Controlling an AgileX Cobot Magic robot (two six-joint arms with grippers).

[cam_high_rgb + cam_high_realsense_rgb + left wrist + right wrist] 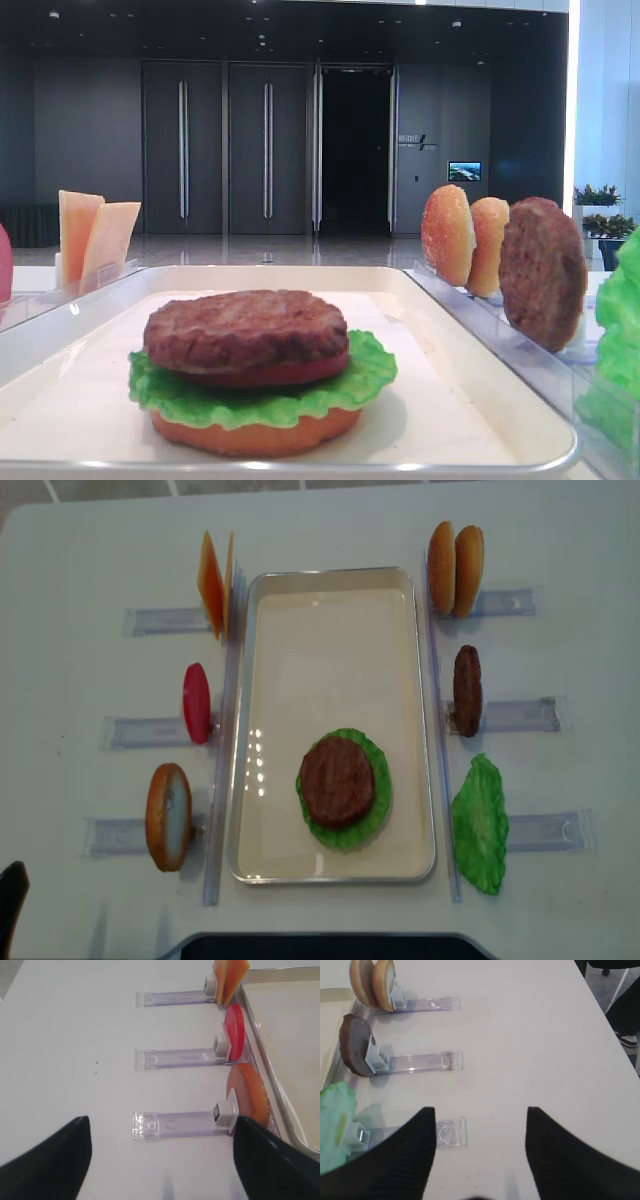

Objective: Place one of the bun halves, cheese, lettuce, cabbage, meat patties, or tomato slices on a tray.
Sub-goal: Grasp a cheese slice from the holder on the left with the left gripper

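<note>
**Surfaces and finishes**

Tray (pixel 330 580): cream, glossy rim, smooth matt floor with light glints. Meat patties (pixel 337 780): dark brown, rough, grainy. Lettuce (pixel 480 825): bright green, ruffled, plastic sheen. Bun halves (pixel 447 234): orange, pale speckled crust. Tomato slices (pixel 234 1031): smooth red. Racks (pixel 175 1057): clear plastic. Table (pixel 530 1035): white, matt.

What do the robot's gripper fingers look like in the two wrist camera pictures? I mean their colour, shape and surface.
In both wrist views only the fingers show. The right gripper has two black fingers, too blurred to show any texture, broad below and narrowing upward. The left gripper has similar black, wedge-shaped fingers, blurred. No cables or markings are visible.
</note>
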